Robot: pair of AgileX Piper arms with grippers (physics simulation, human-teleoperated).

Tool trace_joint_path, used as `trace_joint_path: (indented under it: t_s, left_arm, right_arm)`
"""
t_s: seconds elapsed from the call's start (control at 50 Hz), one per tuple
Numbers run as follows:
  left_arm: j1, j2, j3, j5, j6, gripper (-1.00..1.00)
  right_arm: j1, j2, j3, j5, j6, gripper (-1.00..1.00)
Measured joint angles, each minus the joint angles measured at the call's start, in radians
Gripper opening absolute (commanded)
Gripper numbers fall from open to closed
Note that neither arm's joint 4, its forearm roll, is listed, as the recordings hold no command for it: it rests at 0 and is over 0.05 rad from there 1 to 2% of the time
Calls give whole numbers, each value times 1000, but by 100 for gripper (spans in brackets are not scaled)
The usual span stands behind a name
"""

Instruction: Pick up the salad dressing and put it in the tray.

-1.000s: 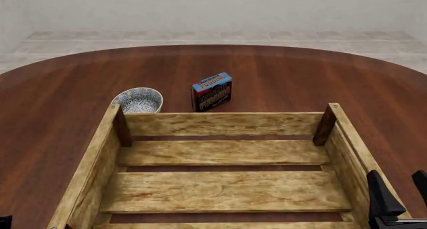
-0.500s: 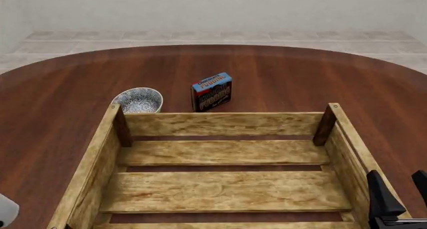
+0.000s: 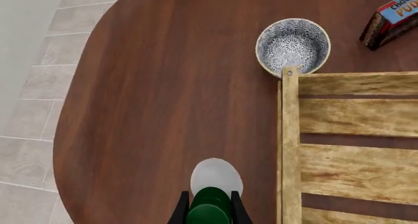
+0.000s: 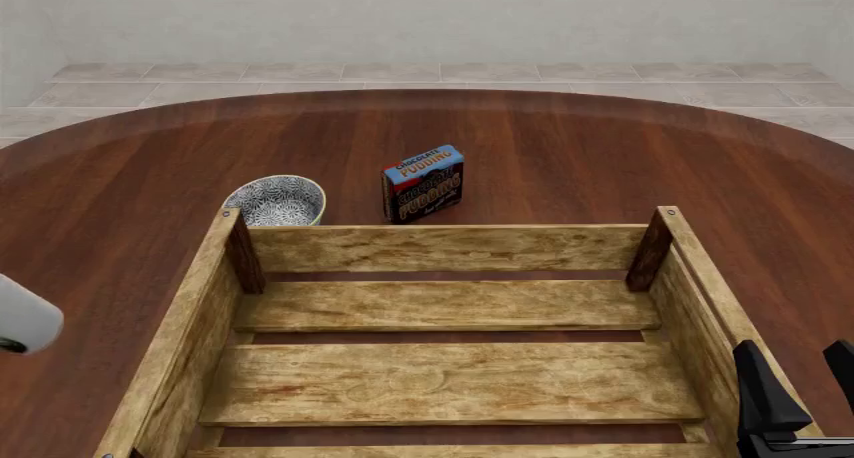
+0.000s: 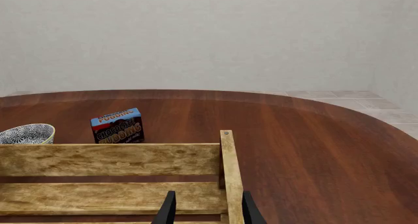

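The salad dressing [image 3: 216, 175] is a white bottle with a dark green cap. My left gripper [image 3: 207, 209] is shut on it at the cap end and holds it above the table, just left of the tray's left wall [image 3: 289, 136]. In the front view the bottle's white body [image 4: 24, 316] shows at the left edge, beside the tray [image 4: 441, 248]. The tray is a large wooden slat crate with nothing in it. My right gripper [image 4: 794, 398] is open and empty over the tray's near right corner; its fingers straddle the right wall in the right wrist view [image 5: 209, 212].
A blue-and-white patterned bowl [image 4: 275, 200] stands against the tray's far left corner. A blue chocolate pudding box [image 4: 424, 183] stands just beyond the tray's far wall. The round wooden table's edge curves close on the left [image 3: 62, 136].
The white bottle has come up into the front view at the left edge, rising beside the tray's left wall. The right arm has not moved.
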Motion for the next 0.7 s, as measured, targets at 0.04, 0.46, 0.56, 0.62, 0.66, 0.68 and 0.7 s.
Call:
trace_joint_path:
  t_s: [0.04, 0.46, 0.56, 0.62, 0.66, 0.68, 0.7]
  left_arm:
    - [-21, 13, -22, 1, 1, -100]
    - [-212, 127, -192, 3, 16, -100]
    - [-261, 149, -221, -4, 21, -100]
    - [-291, 163, -233, -12, 21, -100]
    - [-309, 174, -237, -20, 23, -100]
    - [-319, 180, -239, -24, 24, -100]
    - [-327, 186, -240, -28, 25, -100]
  right_arm:
    - [0, 0, 0, 0, 0, 100]
    - [0, 0, 0, 0, 0, 100]
    - [0, 0, 0, 0, 0, 100]
    - [0, 0, 0, 0, 0, 100]
    - [0, 0, 0, 0, 0, 100]
    - [0, 0, 0, 0, 0, 100]
    - [0, 0, 0, 0, 0, 100]
